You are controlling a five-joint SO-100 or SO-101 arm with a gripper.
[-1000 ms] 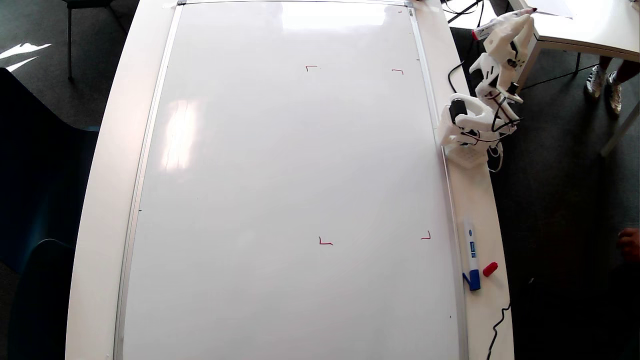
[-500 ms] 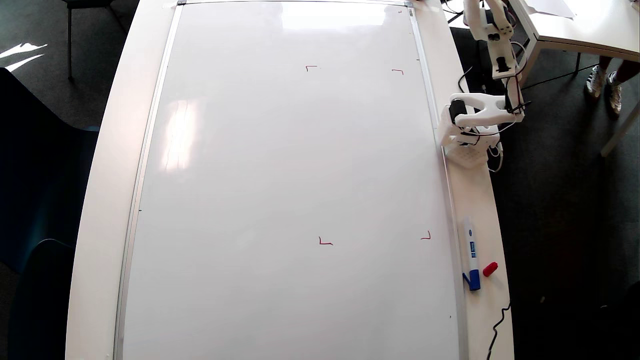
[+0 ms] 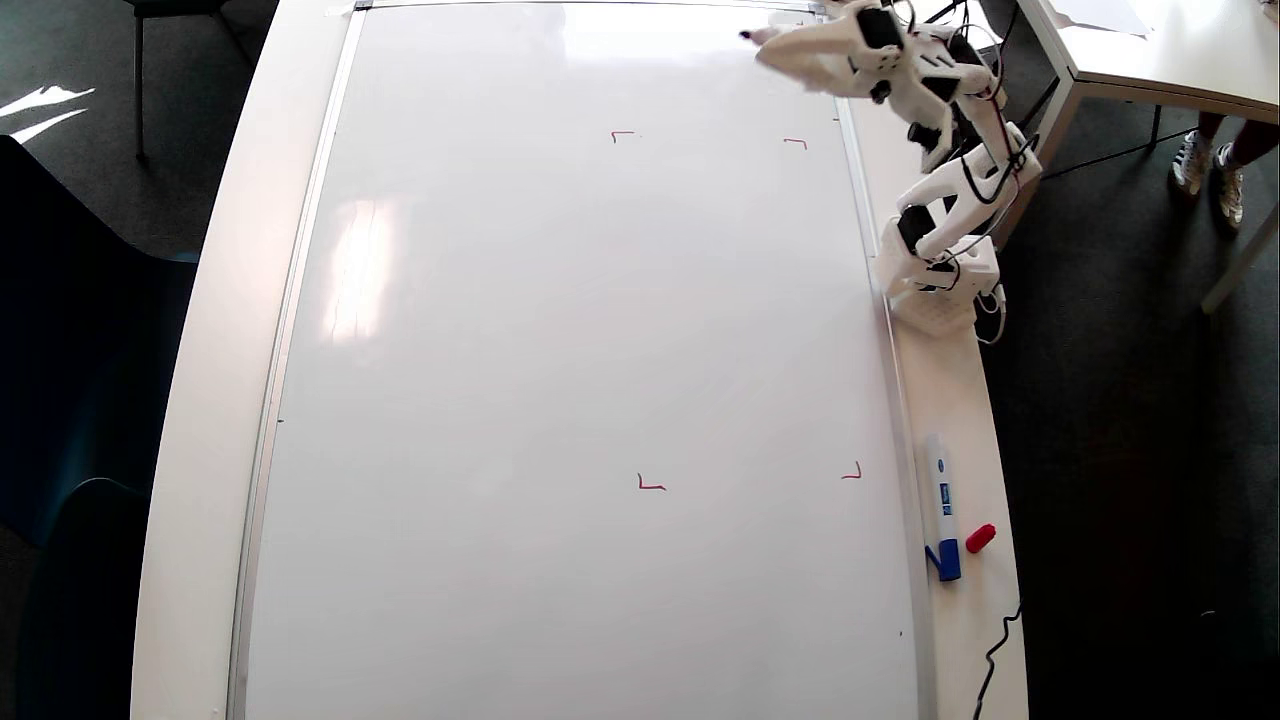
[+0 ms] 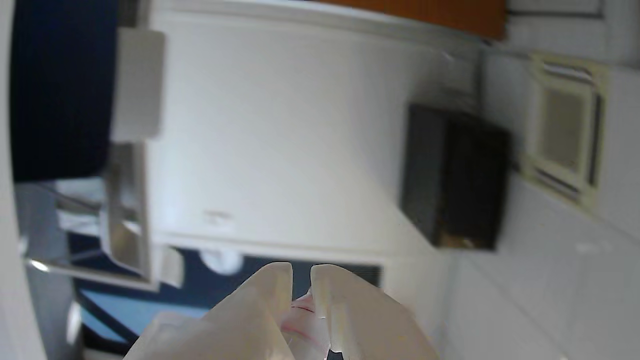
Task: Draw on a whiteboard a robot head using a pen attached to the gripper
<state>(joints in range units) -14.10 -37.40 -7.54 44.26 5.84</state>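
The whiteboard [image 3: 560,350] fills the tabletop in the overhead view and bears only four small red corner marks [image 3: 622,134]; no robot head shows on it. My gripper [image 3: 775,42] hangs raised over the board's top right corner, pointing left. It is shut on the pen [image 3: 748,36], whose dark red tip sticks out beyond the fingers. In the wrist view the two white fingers [image 4: 270,285] stand close together around the pinkish pen [image 4: 302,312], and the camera looks up at walls and ceiling, not at the board.
A white marker with a blue cap [image 3: 941,505] and a loose red cap [image 3: 980,538] lie on the table's right rim. The arm's base [image 3: 935,290] stands on that rim. Another table [image 3: 1150,50] and someone's feet [image 3: 1210,170] are at upper right.
The arm has swung from folded beside its base, off the table's right side, up and leftward, so the gripper with the pen now hangs over the board's top right corner.
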